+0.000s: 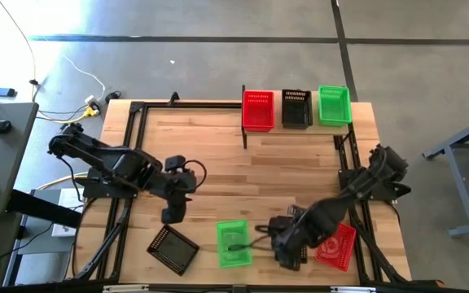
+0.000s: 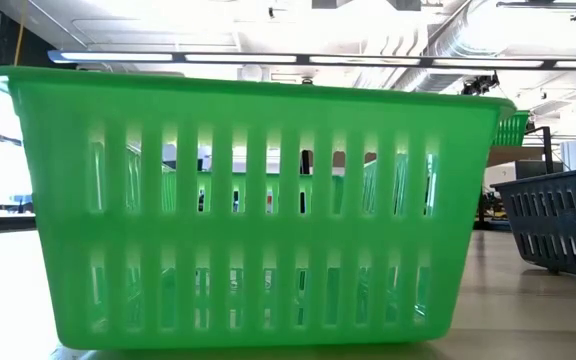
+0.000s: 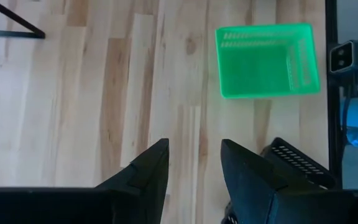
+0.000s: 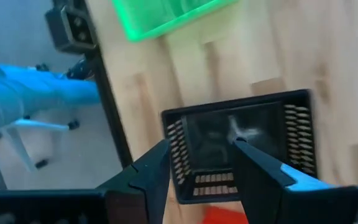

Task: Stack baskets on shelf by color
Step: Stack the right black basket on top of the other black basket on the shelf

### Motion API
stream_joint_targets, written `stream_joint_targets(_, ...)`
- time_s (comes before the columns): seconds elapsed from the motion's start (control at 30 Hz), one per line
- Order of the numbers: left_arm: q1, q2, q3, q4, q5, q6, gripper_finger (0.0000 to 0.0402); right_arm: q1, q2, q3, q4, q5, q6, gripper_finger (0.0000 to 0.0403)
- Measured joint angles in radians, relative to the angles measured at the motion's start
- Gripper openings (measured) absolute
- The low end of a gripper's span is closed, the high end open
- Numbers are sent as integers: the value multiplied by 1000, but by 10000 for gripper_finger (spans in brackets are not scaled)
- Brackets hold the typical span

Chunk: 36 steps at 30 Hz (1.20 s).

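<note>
Grey concrete floor surrounds my wood-plank counter (image 1: 218, 163), and at the upper right of the high view the shelf (image 1: 295, 129) already carries a red basket (image 1: 258, 110), a black basket (image 1: 296, 108) and a green basket (image 1: 334, 105) side by side, presumably one base per colour so each stack can grow on its match

Down at the lower edge, four more wait on the counter: a loose black basket (image 1: 174, 247) at lower left, a loose green basket (image 1: 234, 243) at centre, a second black one (image 4: 241, 149) under my right arm, and a red one (image 1: 337, 246) just beside it at lower right

My right tool (image 1: 287, 248) hangs directly over that second black one, fingers spread apart and holding nothing; in the right wrist view they straddle one side of the basket without gripping it, which I read as lining up for a pick or just letting go

My left tool (image 1: 175, 207) hovers at centre left over bare counter, fingers parted and empty, with the loose green basket ahead of it
</note>
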Motion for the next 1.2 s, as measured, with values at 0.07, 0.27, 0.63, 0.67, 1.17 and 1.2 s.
stream_joint_targets(0.07, -10, 0, 0, 0, 0, 0, 138, 25, 20, 0, 23, 0, 0, 154)
stream_joint_targets(0.27, -26, 0, 0, 0, -1, 0, 138, 87, 84, 0, 64, 8, 21, 154)
stream_joint_targets(0.63, -27, 0, 0, -1, -8, 0, 138, 152, 187, 0, 95, 17, 56, 154)
stream_joint_targets(0.67, -27, 0, 0, -1, -8, 0, 138, 156, 196, 0, 92, 21, 57, 154)
stream_joint_targets(1.17, -27, 0, 0, -1, -8, 0, 138, 158, 312, 0, 84, 49, 90, 154)
stream_joint_targets(1.2, -27, 0, 0, -1, -8, 0, 138, 159, 319, 0, 85, 44, 90, 153)
